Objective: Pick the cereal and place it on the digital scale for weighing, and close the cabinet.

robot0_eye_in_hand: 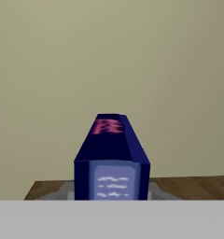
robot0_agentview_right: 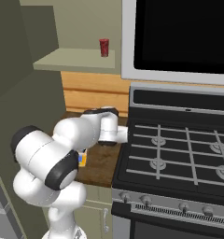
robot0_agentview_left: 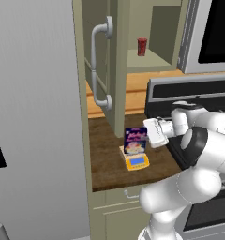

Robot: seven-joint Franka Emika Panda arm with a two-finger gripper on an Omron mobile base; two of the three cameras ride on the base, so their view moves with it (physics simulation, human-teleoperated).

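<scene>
The cereal [robot0_agentview_left: 135, 140], a dark blue-purple box with a bowl picture, stands upright over the yellow-beige digital scale [robot0_agentview_left: 136, 161] on the wooden counter. I cannot tell whether it rests on the plate. My gripper [robot0_agentview_left: 146, 133] reaches in from the right and is shut on the box's side. In the hand view the cereal [robot0_eye_in_hand: 112, 158] sits close in front, with my gripper's grey fingers [robot0_eye_in_hand: 62, 190] showing at both sides of its base. The cabinet [robot0_agentview_left: 115, 65] hangs open above, its door swung out with a curved grey handle [robot0_agentview_left: 100, 68]. A corner of the scale [robot0_agentview_right: 82, 160] peeks from behind my arm.
A small red cup [robot0_agentview_left: 142, 47] stands on the open cabinet's shelf. A tall grey fridge [robot0_agentview_left: 34, 117] walls off the left. A black gas stove [robot0_agentview_right: 179, 154] lies right of the counter, with a microwave [robot0_agentview_right: 179, 37] above it. Drawers [robot0_agentview_left: 119, 206] sit under the counter.
</scene>
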